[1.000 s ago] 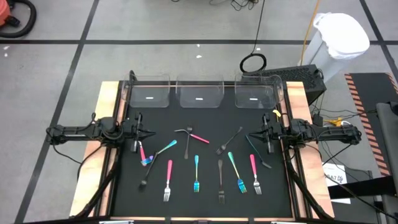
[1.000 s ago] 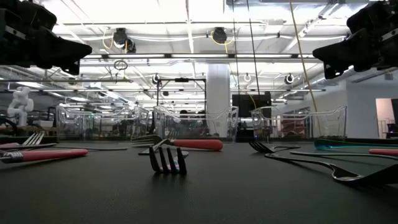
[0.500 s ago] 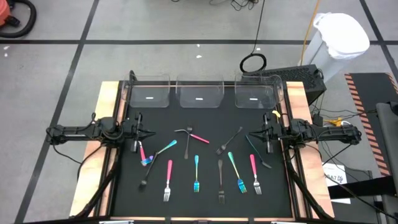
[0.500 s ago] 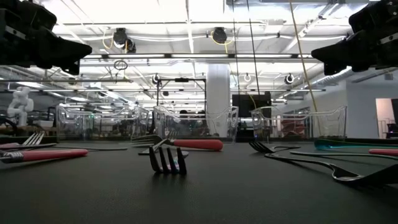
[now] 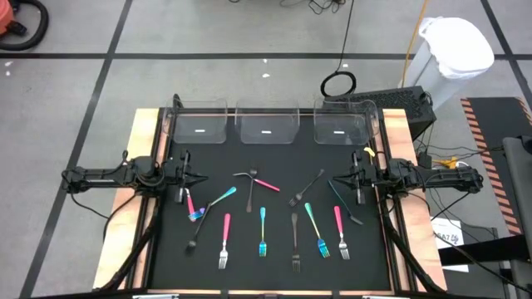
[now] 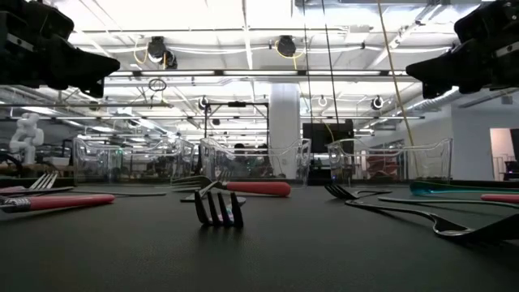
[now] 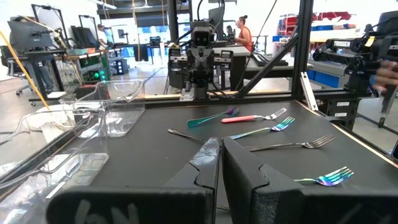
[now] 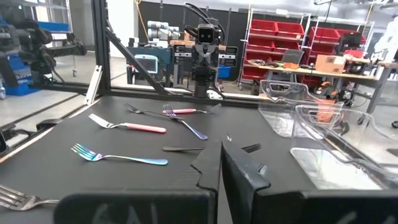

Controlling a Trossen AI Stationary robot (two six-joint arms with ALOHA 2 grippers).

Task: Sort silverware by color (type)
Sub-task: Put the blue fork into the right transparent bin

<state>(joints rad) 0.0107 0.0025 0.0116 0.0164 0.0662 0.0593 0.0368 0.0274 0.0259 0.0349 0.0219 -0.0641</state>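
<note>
The silverware lies scattered flat on the black mat (image 5: 274, 266). There are pink-handled forks (image 5: 224, 241) (image 5: 340, 231), iridescent teal ones (image 5: 263, 231) (image 5: 316, 230) and black pieces (image 5: 295, 241) (image 5: 307, 189). More lie nearer the far side, among them a pink-handled one (image 5: 264, 183) and a teal fork (image 5: 223, 197). My left gripper (image 5: 202, 178) hovers level over the mat's left edge, shut, its fingers together (image 7: 221, 142). My right gripper (image 5: 333, 182) hovers level over the right edge, also shut (image 8: 221, 144). Neither touches anything.
Three clear plastic bins (image 5: 199, 124) (image 5: 268, 124) (image 5: 341, 124) stand in a row along the mat's far edge. Bare wooden strips (image 5: 143, 149) flank the mat on both sides. A white bag (image 5: 457, 50) stands on the floor off the table's far right.
</note>
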